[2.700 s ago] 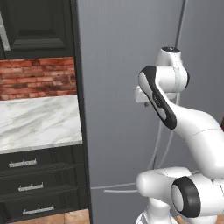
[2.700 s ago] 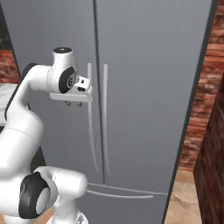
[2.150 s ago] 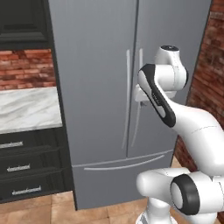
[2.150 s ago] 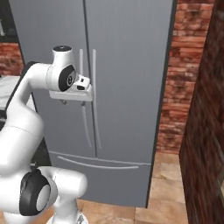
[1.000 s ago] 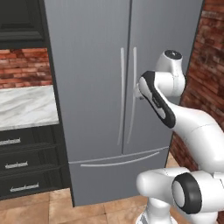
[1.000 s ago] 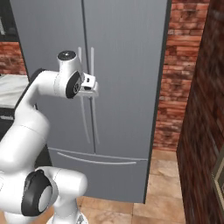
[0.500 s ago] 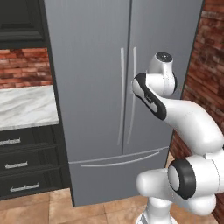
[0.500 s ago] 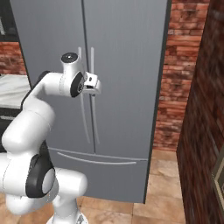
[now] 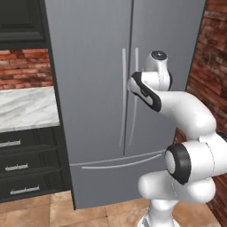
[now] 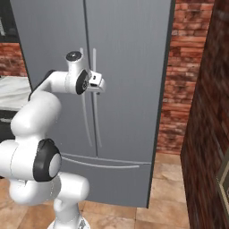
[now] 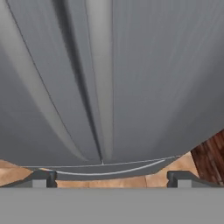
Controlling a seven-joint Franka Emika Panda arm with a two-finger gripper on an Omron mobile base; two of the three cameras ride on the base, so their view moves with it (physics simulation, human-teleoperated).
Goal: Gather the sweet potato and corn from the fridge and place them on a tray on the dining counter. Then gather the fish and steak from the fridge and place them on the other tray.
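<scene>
2 long thin curved grey handles (image 9: 123, 95) run down the middle of the tall flat-fronted grey fridge (image 9: 93, 66), its doors closed, straight ahead of the fingers (image 11: 112, 177). Those fingers are spread wide apart, grasping nothing, just in front of the handles. Left of them sits a white marble bench (image 9: 26, 108); right, a red brick wall (image 10: 179, 76).
</scene>
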